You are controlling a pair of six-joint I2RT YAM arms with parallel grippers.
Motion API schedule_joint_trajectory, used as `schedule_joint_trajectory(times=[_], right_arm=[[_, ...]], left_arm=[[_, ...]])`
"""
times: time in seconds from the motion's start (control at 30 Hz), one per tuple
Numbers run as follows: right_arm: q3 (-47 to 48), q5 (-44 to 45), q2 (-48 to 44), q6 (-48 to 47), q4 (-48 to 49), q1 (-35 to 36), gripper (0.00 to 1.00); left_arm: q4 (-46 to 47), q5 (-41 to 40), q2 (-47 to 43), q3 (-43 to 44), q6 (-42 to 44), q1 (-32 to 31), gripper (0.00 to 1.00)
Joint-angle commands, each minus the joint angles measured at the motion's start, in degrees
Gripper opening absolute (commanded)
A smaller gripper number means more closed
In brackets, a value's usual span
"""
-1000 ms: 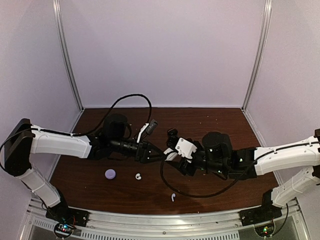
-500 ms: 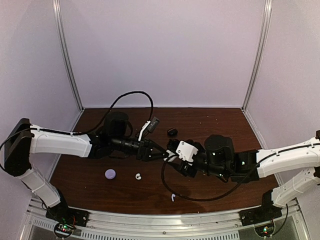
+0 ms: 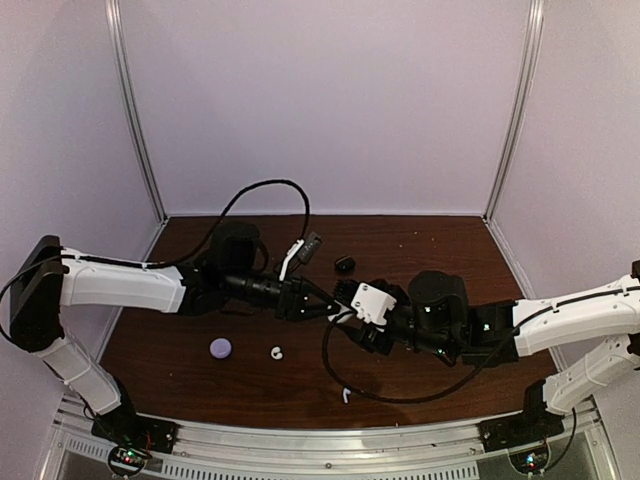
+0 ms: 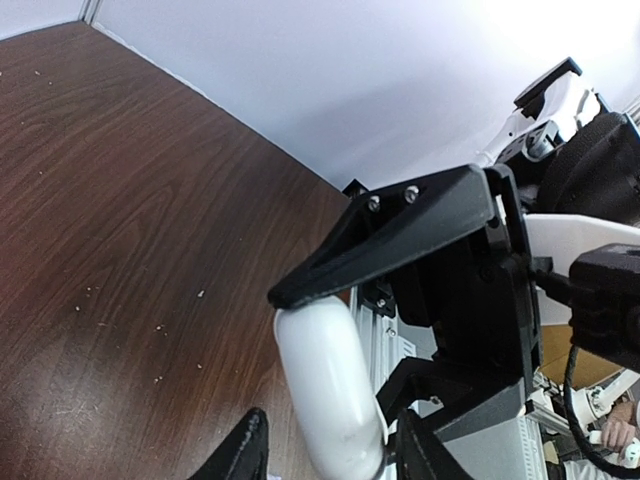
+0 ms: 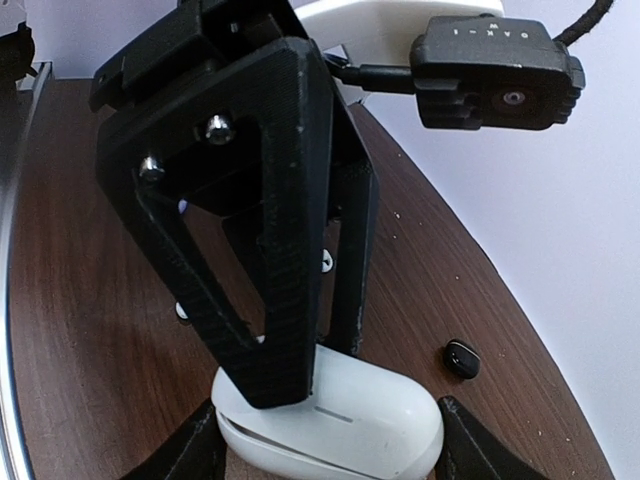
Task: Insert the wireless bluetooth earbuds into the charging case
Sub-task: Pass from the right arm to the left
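A white charging case [image 5: 340, 425] sits endwise between the fingers of my right gripper [image 5: 330, 450], which is shut on it well above the table. Its lid seam shows a thin gap. My left gripper [image 4: 332, 450] straddles the same case [image 4: 328, 385] across its thickness, with a gap at one finger. In the top view the two grippers meet at mid table, left [image 3: 320, 301] and right [image 3: 346, 312]. A black earbud [image 3: 345, 264] lies behind them. A curled white earbud [image 3: 277, 352], a stemmed white earbud [image 3: 345, 394] and a pale lavender piece [image 3: 220, 347] lie in front.
The black earbud also shows in the right wrist view [image 5: 461, 358]. A black cable loops from the left arm [image 3: 270, 190] and another sags under the right wrist [image 3: 400, 392]. The metal front rail [image 3: 320, 440] borders the near edge.
My left gripper has moved right and closed in on the case held by my right gripper. The right wrist barely moved, and the black earbud stayed in view.
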Motion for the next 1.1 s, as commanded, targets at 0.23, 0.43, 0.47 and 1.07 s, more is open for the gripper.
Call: schedule_joint_trajectory(times=[0.23, 0.43, 0.47, 1.07], right_arm=[[2.4, -0.2, 0.9, -2.7, -3.5, 1.3, 0.62], [3.8, 0.2, 2.0, -3.6, -5.7, 1.9, 0.62], [4.0, 0.3, 2.2, -3.8, -6.1, 2.0, 0.62], [5.4, 3.0, 2.8, -3.6, -7.6, 2.6, 0.74]], left_arm=[[-8.6, -2.3, 2.2, 6.9, 6.6, -0.7, 0.45], [-11.4, -2.8, 3.5, 8.8, 8.0, -1.0, 0.41], [-11.9, -2.8, 3.7, 9.1, 8.1, -1.1, 0.41], [-15.3, -3.1, 4.5, 11.4, 9.3, -1.7, 0.17]])
